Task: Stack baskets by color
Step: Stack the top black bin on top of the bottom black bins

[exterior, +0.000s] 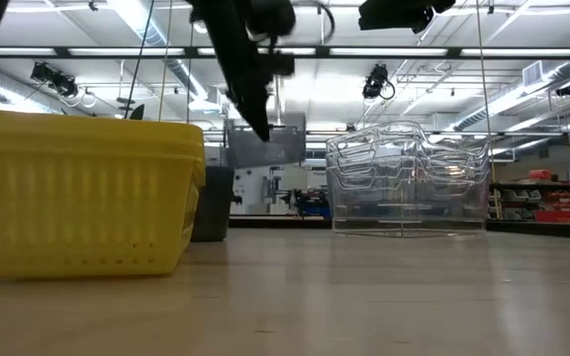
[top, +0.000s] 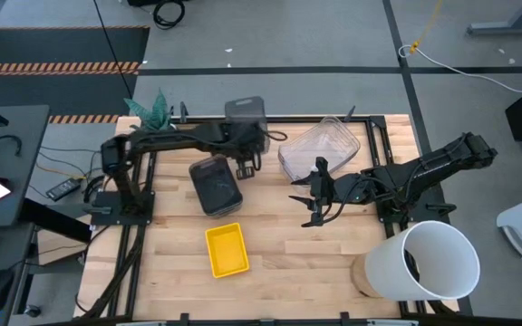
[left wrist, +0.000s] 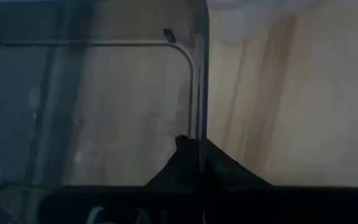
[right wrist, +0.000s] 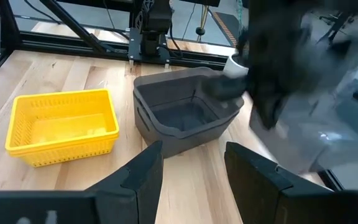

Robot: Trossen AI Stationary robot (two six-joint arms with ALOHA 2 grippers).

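The grey basket (top: 245,111) hangs in the air near the counter's far edge, clamped by its rim wall in the left pincer (top: 243,163); the left wrist view shows the two fingers (left wrist: 188,165) pressed together on that thin wall, a sound hold for a light bin that must be carried level. It is lifted, I judge, to be set into the grey stack (top: 215,184), which sits near the counter's middle, just beside the left pincer. The clear stack (top: 320,149) stands nested toward the far right corner, already gathered. The yellow stack (top: 226,250) lies toward the near edge, left of centre, well apart from the others.

The right pincer (top: 314,201) waits above the middle of the counter, its fingers apart and empty, facing the grey stack, out of the carrying arm's way.

The counter (top: 297,263) is pale wood planks in a dark frame. A big white bucket (top: 429,261) stands at its near right corner, a green plant (top: 149,110) at the far left corner. Beyond lie a grey floor, cables and a side desk.
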